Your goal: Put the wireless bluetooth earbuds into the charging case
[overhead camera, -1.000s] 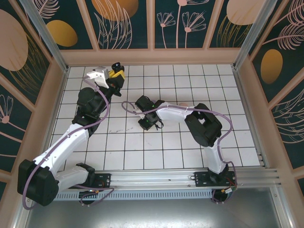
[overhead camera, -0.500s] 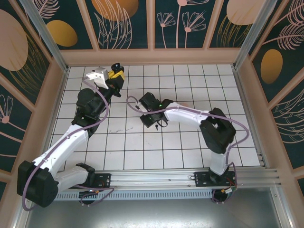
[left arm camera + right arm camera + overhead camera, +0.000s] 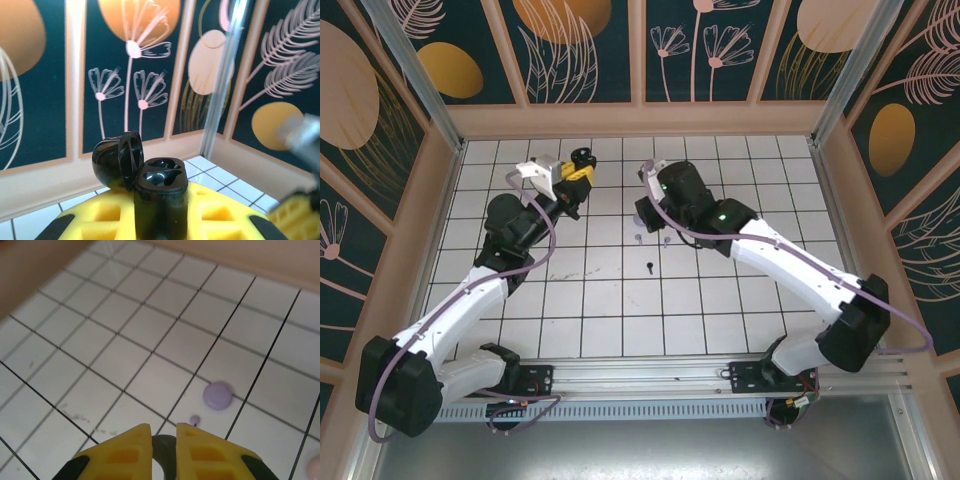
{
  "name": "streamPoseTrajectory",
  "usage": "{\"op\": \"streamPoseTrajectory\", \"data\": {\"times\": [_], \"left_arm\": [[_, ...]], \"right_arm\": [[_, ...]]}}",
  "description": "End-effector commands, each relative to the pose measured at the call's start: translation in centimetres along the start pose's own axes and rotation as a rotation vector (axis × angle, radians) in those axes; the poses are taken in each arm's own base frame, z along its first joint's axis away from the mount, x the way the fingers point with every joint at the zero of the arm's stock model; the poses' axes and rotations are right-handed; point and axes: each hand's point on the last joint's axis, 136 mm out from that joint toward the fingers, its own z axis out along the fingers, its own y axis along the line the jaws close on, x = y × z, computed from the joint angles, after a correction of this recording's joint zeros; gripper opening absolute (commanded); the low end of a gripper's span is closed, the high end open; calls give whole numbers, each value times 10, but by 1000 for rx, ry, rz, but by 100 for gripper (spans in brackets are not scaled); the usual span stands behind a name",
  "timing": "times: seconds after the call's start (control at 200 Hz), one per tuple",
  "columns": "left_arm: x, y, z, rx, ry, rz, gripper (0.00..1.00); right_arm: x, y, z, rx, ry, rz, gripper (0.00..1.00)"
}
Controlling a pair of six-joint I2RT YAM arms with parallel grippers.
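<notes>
My left gripper (image 3: 577,172) (image 3: 160,212) is raised at the back left, shut on a black charging case (image 3: 583,156) (image 3: 160,182). The case stands upright with its lid flipped open and both sockets empty. My right gripper (image 3: 649,214) (image 3: 164,440) hovers over the middle of the table, its yellow fingers (image 3: 129,452) shut on a small dark earbud (image 3: 164,452), mostly hidden between them. On the tiles below lie a black earbud (image 3: 650,267) and a tiny lilac earbud (image 3: 638,238) (image 3: 194,419).
A round lilac piece (image 3: 665,240) (image 3: 217,395) lies beside the lilac earbud. Something pink (image 3: 315,467) shows at the right edge of the right wrist view. Wooden walls (image 3: 640,120) ring the white grid table (image 3: 720,300).
My right arm rose from the tiles near the table's middle and swung back and to the right, its fingers staying nearly closed. My left gripper shifted slightly right with the case.
</notes>
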Motion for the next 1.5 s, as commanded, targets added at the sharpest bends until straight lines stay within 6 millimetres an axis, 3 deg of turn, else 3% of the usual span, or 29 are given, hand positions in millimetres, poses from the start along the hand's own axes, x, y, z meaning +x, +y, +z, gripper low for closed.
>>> {"op": "streamPoseTrajectory", "data": {"times": [0.0,0.27,0.49,0.686,0.896,1.491], "left_arm": [[-2,-26,-7,146,-69,128,0],[17,-45,-15,267,-96,204,0],[30,-68,-5,350,-99,285,0],[25,-81,6,360,-148,337,0],[13,-86,13,375,-196,323,0],[-2,-95,11,407,-233,302,0]], "right_arm": [[-49,-1,-34,4,-166,40,14],[-99,17,-84,-109,-362,66,15],[-116,36,-100,-219,-435,60,16],[-114,52,-107,-318,-460,48,16],[-107,56,-111,-359,-480,61,16],[-97,56,-91,-356,-480,91,15]]}}
